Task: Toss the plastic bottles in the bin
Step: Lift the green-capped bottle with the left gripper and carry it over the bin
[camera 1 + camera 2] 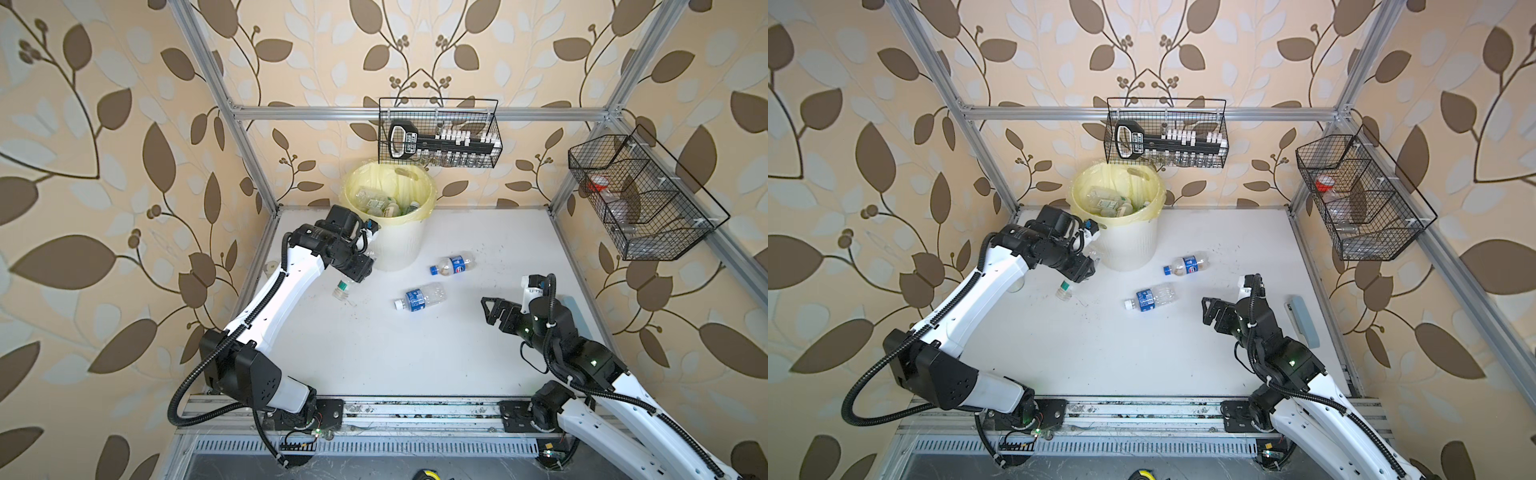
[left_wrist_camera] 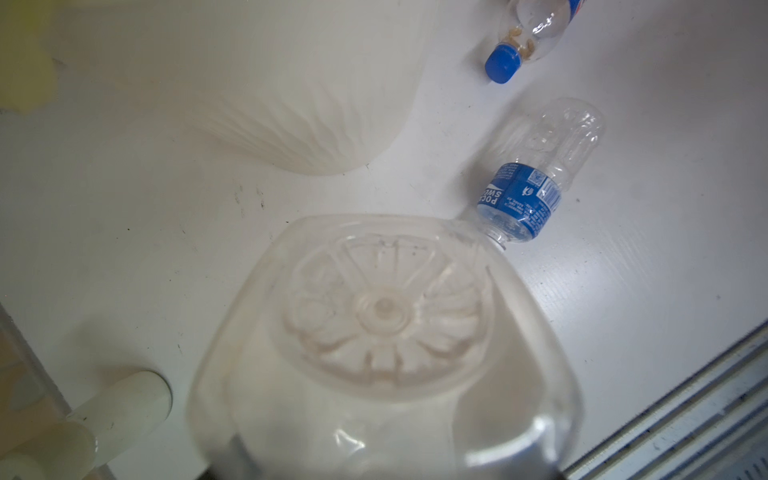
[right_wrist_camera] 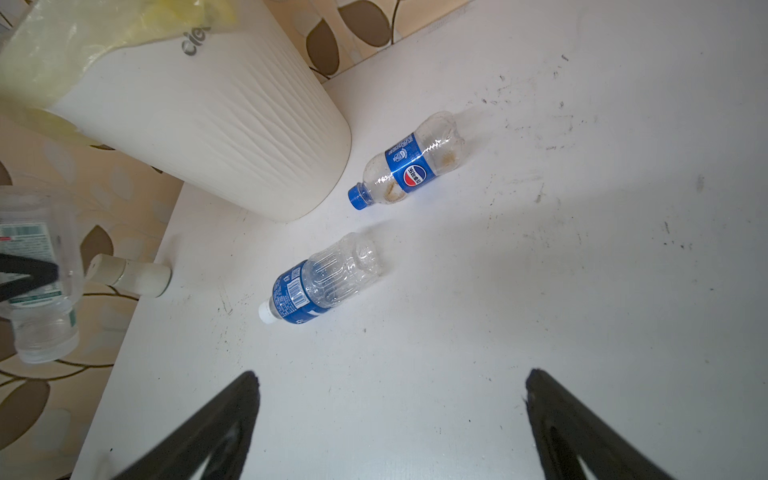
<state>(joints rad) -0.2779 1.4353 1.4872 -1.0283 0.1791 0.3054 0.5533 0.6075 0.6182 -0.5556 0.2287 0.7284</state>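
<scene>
The white tabletop [image 1: 395,353] carries a cream jar [image 3: 133,276] at its 9 o'clock edge and a grey-blue case [image 1: 1304,320] at 3 o'clock. A black wire basket [image 1: 465,114] hangs at 12 o'clock and a compartmented wire basket [image 1: 665,232] at 2 o'clock, both against leaf-patterned wallpaper [image 1: 104,166].

The clear bottle [image 2: 386,332] filled the lower middle of the left wrist view, blurred, and hid the left gripper [image 1: 362,269] clamping it. The cola bottle [image 2: 536,29] ran off the edge there. Down in the bin [image 1: 399,249], the bottles [image 1: 376,204] were too jumbled to count.
</scene>
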